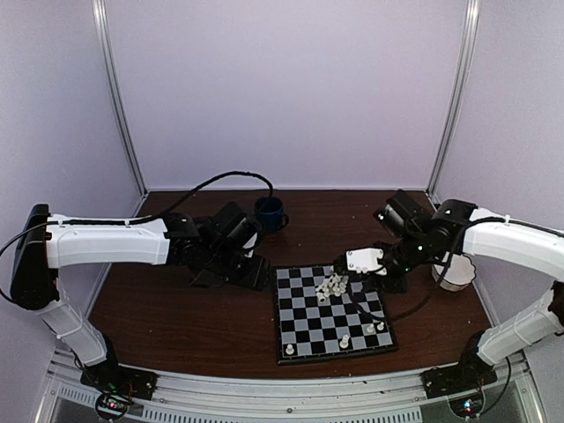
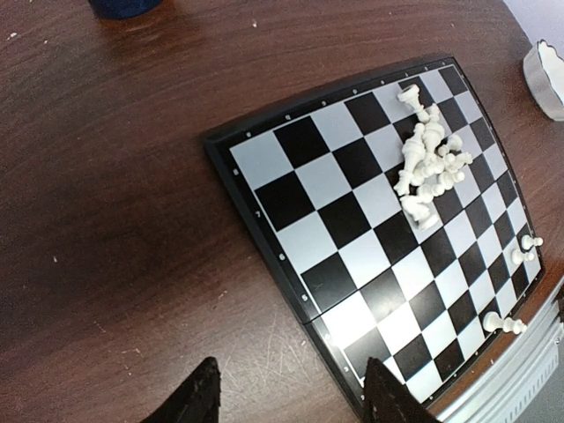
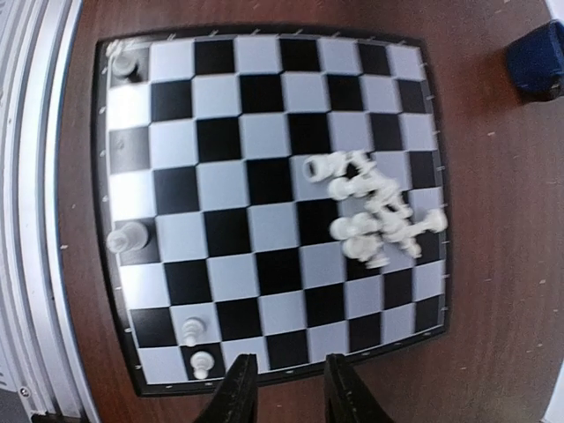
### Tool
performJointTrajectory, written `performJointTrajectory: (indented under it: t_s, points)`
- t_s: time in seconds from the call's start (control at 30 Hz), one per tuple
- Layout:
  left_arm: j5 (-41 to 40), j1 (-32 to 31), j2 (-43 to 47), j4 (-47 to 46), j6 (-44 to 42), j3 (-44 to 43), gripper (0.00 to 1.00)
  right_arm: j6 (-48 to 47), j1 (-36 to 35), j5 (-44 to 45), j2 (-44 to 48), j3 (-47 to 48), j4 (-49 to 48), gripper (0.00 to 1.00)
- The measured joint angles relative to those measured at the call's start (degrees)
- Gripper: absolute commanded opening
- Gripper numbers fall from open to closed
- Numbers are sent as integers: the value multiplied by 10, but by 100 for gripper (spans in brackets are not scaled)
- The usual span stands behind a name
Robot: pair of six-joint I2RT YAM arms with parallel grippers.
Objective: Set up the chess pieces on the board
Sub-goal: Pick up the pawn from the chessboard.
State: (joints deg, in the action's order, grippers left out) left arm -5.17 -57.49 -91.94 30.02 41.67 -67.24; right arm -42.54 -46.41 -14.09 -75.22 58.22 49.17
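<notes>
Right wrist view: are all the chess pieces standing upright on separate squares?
No, most chess pieces lie heaped together on the board.

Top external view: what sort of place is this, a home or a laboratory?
Probably a robot test cell, not a home: plain pale walls with metal posts enclose the table, and two arms stand on an aluminium rail at its near edge.

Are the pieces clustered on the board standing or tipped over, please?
Tipped: the pieces lie jumbled on their sides, heaped on the board.
</notes>
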Motion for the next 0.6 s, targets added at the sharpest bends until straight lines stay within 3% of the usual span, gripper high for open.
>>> performJointTrajectory:
  t_s: [0.17, 0.6]
  points:
    - [0, 0, 0, -1, 0, 1, 56, -6, 25, 1, -28, 80, 0, 24]
    - [-6, -1, 43, 0, 1, 43, 56, 8, 28, -9, -210, 139, -10, 23]
